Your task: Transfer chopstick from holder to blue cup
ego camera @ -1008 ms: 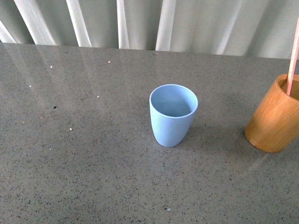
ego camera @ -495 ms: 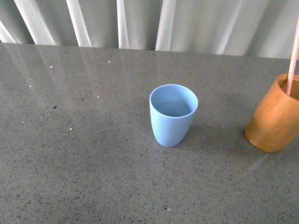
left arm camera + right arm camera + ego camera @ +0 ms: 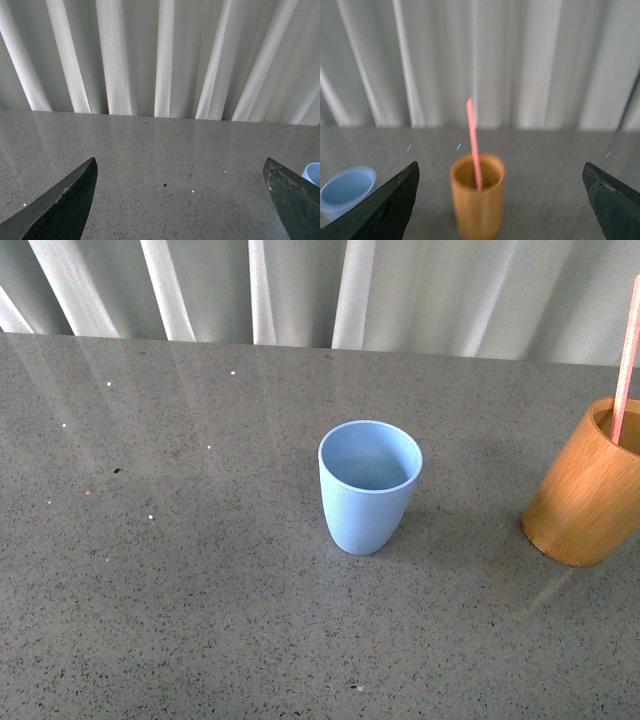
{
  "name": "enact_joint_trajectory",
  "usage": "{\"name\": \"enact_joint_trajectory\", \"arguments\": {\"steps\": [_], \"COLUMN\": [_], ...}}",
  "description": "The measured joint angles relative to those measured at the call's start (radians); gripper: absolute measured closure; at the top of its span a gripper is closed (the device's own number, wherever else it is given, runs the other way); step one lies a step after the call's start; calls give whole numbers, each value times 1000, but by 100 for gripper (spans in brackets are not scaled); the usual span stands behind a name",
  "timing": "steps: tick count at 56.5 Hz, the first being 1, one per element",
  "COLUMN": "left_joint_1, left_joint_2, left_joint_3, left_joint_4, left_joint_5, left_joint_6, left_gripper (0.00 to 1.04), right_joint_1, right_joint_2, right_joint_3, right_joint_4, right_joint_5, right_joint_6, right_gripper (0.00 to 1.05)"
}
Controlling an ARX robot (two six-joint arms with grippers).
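Holder (image 3: 580, 492) cut by right edge; chopstick (image 3: 626, 360) lower end hidden inside.

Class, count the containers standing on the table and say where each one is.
2. The blue cup stands near the middle of the table; the holder stands to its right, at the front view's edge, holding the chopstick. More could lie beyond the frame.

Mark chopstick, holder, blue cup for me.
chopstick (image 3: 474, 145): right wrist view, mid-shaft above the holder's rim.
holder (image 3: 583, 498): front view, outer wall.
blue cup (image 3: 365, 515): front view, outer wall.
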Motion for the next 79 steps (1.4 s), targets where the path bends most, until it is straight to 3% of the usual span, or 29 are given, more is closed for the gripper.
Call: {"name": "enact_joint_trajectory", "arguments": {"steps": [6, 15, 30, 46, 79], "left_joint_1": [0, 0, 0, 0, 0], "left_joint_2": [0, 0, 0, 0, 0], "left_joint_3": [0, 0, 0, 0, 0], "left_joint_4": [0, 0, 0, 0, 0], "left_joint_5": [-1, 0, 0, 0, -1], "left_joint_6": [0, 0, 0, 0, 0], "left_gripper": [7, 7, 7, 7, 7], "right_joint_1": [-62, -82, -90, -83, -25], "right_joint_2": [136, 443, 963, 1172, 1427], "right_joint_3": [13, 69, 166, 261, 414], "right_joint_4": [28, 349, 772, 923, 991], "right_joint_5": [-61, -187, -171, -192, -167], "right_joint_6": [-6, -65, -122, -100, -85], "right_gripper": [10, 10, 10, 10, 10]}}
